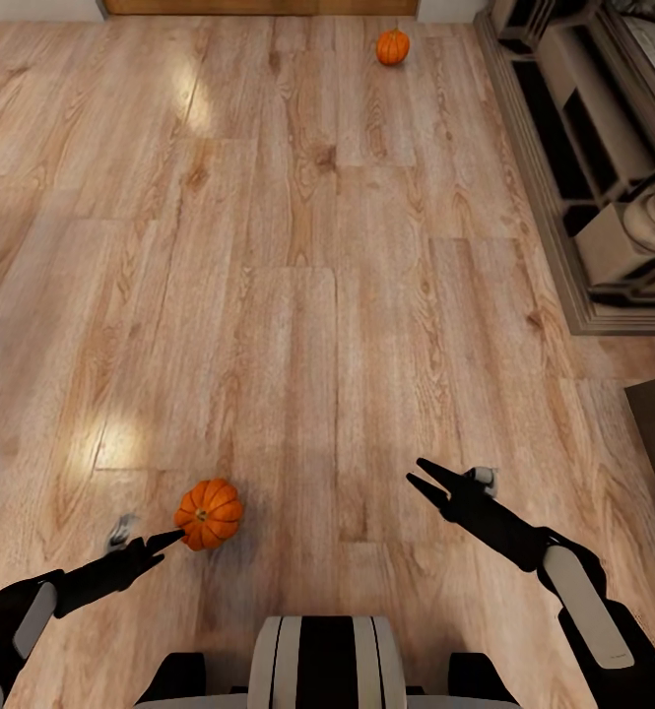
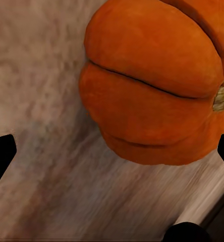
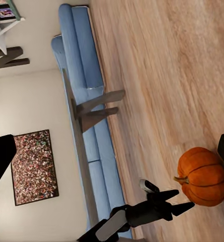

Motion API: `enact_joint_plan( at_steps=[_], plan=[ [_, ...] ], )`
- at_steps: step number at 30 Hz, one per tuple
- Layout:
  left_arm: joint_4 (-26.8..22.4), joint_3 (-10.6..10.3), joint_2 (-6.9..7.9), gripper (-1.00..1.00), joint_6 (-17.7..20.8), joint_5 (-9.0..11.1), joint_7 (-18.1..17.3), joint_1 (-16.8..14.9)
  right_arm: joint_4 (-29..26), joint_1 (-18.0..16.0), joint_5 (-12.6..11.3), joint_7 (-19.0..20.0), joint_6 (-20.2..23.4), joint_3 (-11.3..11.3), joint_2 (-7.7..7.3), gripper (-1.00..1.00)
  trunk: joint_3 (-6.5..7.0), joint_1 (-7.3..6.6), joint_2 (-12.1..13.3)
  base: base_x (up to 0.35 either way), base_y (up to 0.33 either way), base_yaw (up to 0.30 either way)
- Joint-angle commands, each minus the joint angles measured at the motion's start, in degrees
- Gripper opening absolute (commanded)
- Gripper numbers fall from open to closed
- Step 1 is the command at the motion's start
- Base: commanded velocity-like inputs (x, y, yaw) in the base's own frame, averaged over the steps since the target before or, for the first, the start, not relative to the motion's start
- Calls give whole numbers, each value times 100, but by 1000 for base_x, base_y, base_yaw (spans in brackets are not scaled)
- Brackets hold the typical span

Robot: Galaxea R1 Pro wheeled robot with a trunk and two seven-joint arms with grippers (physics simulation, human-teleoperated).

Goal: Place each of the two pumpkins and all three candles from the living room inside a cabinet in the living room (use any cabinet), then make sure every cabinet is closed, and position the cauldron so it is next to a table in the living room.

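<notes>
Here, I am holding my left gripper [image 1: 166, 540] low beside the near pumpkin [image 1: 209, 513] on the plank floor [image 1: 297, 295], its fingers spread wide and one tip just touching the rind; my right gripper [image 1: 427, 479] is hanging apart with its fingers parted, gripping nothing; the head view is showing a second pumpkin [image 1: 393, 46] far off near the wall; the right wrist view is taking in a blue sofa [image 3: 87, 116] and a speckled wall picture [image 3: 35, 166]; a carved fireplace surround [image 1: 603, 167] is standing to my right.
</notes>
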Motion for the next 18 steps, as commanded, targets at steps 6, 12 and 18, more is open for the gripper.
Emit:
enact_joint_plan(
  at_steps=[6,12,18],
  plan=[
    [19,-5,-185,100,-98,1,25,-2,8,-4,74,-194,-42,41,120,100,0,0,0,0,0,0],
    [-14,-8,-190,100,-37,88,7,-2,8,-5,275,-386,-23,50,313,100,0,0,0,0,0,0],
    [-16,-10,-190,100,-35,90,6,-2,8,-5,316,-579,-22,51,391,100,0,0,0,0,0,0]
  ],
)
